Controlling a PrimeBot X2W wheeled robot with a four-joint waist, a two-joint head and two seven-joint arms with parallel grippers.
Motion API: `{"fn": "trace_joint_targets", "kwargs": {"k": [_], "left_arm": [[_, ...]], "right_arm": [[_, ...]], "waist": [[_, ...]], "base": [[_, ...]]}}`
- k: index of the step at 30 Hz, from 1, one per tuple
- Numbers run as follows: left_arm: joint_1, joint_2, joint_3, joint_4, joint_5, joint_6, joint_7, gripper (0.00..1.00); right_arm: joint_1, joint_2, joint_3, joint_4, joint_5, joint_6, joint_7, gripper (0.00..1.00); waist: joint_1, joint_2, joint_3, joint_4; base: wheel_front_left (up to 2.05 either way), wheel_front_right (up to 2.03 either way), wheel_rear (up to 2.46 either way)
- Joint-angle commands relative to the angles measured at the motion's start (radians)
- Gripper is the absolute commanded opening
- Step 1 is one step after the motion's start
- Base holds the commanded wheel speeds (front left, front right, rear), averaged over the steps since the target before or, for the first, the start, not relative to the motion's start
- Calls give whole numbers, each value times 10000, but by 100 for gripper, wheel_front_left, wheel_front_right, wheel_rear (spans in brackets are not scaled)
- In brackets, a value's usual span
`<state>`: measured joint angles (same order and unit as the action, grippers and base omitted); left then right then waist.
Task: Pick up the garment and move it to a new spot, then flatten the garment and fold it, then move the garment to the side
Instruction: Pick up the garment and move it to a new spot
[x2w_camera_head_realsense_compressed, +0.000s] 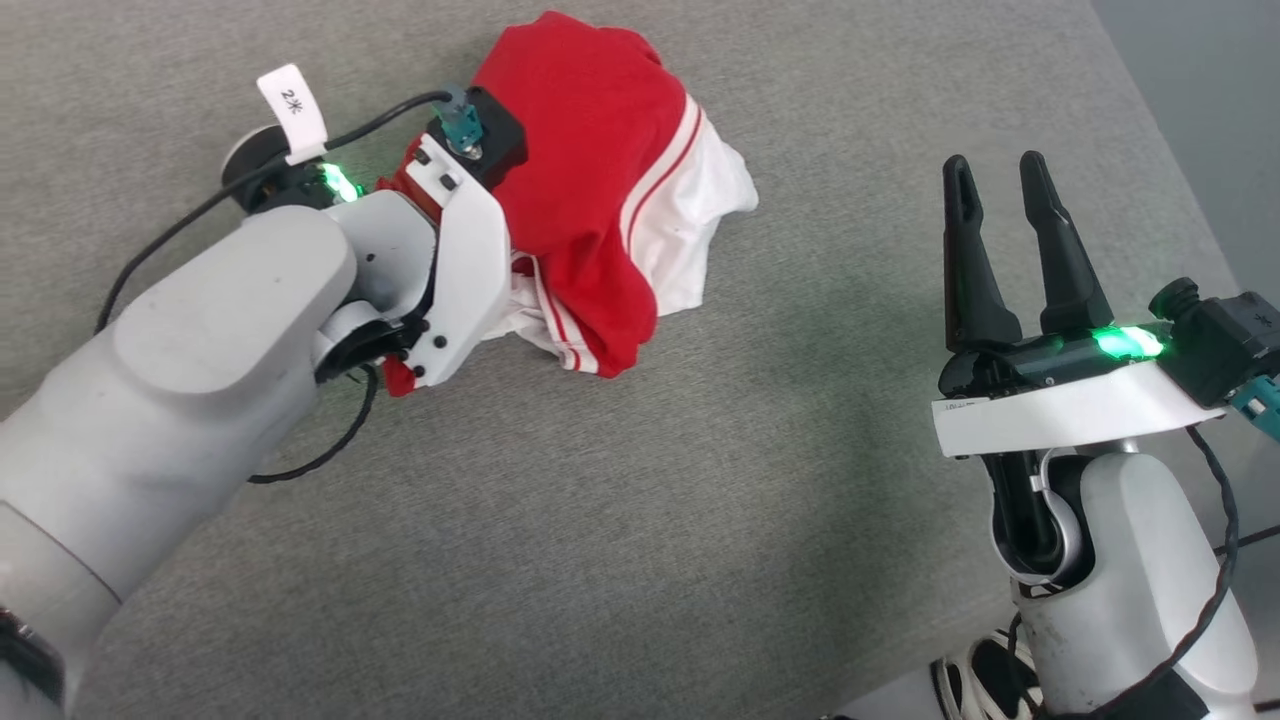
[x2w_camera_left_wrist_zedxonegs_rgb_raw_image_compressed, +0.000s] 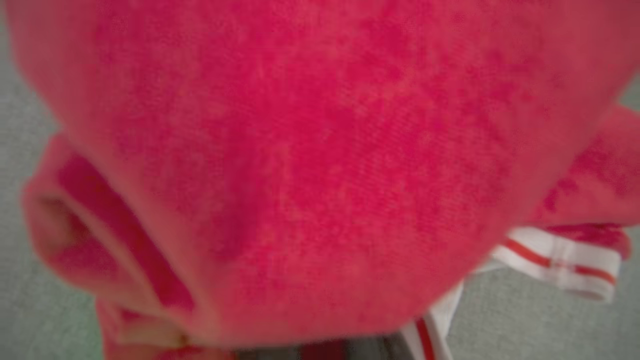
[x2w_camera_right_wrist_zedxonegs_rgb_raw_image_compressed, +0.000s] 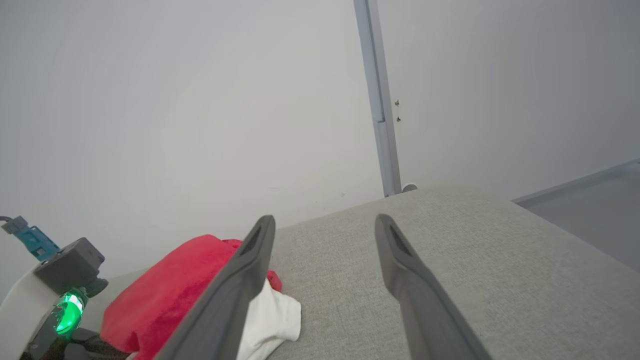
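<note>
Pressed up against our left wrist camera is the red T-shirt (x2w_camera_left_wrist_zedxonegs_rgb_raw_image_compressed: 320, 150), blurred, with a white sleeve hem (x2w_camera_left_wrist_zedxonegs_rgb_raw_image_compressed: 555, 257) carrying a thin red stripe at the lower right. Our left claw is buried in this cloth and its fingers are hidden, so we cannot tell whether they are parted or closed on the fabric. From the head view, our left forearm (x2w_camera_head_realsense_compressed: 200, 340) reaches in from the lower left, and the T-shirt (x2w_camera_head_realsense_compressed: 580, 150) is bunched in a heap under and beside the wrist. A white sleeve (x2w_camera_head_realsense_compressed: 690, 230) spills out to the right of the heap. The heap lies on the grey fabric-covered bench (x2w_camera_head_realsense_compressed: 700, 500), toward its far left part. A black cable (x2w_camera_head_realsense_compressed: 150, 250) with a white tag (x2w_camera_head_realsense_compressed: 292, 110) runs along the left wrist. Our right claw (x2w_camera_head_realsense_compressed: 993, 165) hangs over the bench at the right, fingers spread wide and holding nothing, well apart from the T-shirt. Its own camera looks between the parted fingers (x2w_camera_right_wrist_zedxonegs_rgb_raw_image_compressed: 240, 280) across the bench (x2w_camera_right_wrist_zedxonegs_rgb_raw_image_compressed: 475, 260) to a pale wall (x2w_camera_right_wrist_zedxonegs_rgb_raw_image_compressed: 200, 100).
</note>
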<state>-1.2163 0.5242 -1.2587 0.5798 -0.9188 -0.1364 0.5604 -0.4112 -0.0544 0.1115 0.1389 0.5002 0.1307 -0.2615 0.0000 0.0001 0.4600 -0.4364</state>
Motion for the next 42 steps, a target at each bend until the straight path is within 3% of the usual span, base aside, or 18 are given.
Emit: {"fn": "trace_joint_targets", "kwargs": {"k": [1, 2, 4, 6, 13, 17, 23, 32, 38, 42], "left_arm": [[502, 183, -389, 434, 103, 114, 102, 0], [430, 166, -372, 391, 96, 114, 14, 9], [308, 114, -341, 245, 146, 107, -173, 45], [154, 34, -301, 109, 79, 100, -422, 99], [-56, -472, 24, -102, -1048, 79, -2196, 100], [289, -482, 198, -18, -1691, 77, -3176, 100], [1688, -635, 772, 471, -2655, 77, -5399, 100], [3616, -874, 1147, 1253, -3652, 77, -7396, 100], [4821, -634, 1721, 1345, -4009, 77, -8176, 100], [5413, -347, 2622, 1238, -3539, 80, -8258, 100]], "right_arm": [[-24, 33, -15, 17, -99, 2, -44, 100], [-49, 33, -20, 24, -154, 2, -44, 100], [-87, 29, -41, 51, -270, 2, -44, 100], [-109, 32, -34, 94, -414, 2, -43, 100], [-137, -215, 39, 341, -948, 2, -44, 100], [-139, -541, 157, 626, -999, 2, -44, 100], [55, -1229, 102, 1302, -821, 2, -43, 100], [879, -2023, -124, 1987, -796, 2, 40, 100], [1669, -2398, -543, 1960, -751, 2, 127, 100], [2119, -2533, -820, 1656, -799, 2, 290, 100]], "waist": [[0, -1, -77, 159], [0, -1, -129, 271], [0, -1, -237, 519], [0, -1, -368, 805], [0, -1, -939, 1965], [0, -1, -1343, 2597], [0, -1, -2098, 3675], [0, -1, -2835, 4850], [0, -1, -3296, 5362], [0, -1, -3509, 5529]], "base": [[0, 0, 0], [0, 0, 0], [0, 0, 0], [0, 0, 0], [0, 0, 0], [0, 0, 0], [0, 0, 0], [0, 0, 0], [0, 0, 0], [0, 0, 0]]}}
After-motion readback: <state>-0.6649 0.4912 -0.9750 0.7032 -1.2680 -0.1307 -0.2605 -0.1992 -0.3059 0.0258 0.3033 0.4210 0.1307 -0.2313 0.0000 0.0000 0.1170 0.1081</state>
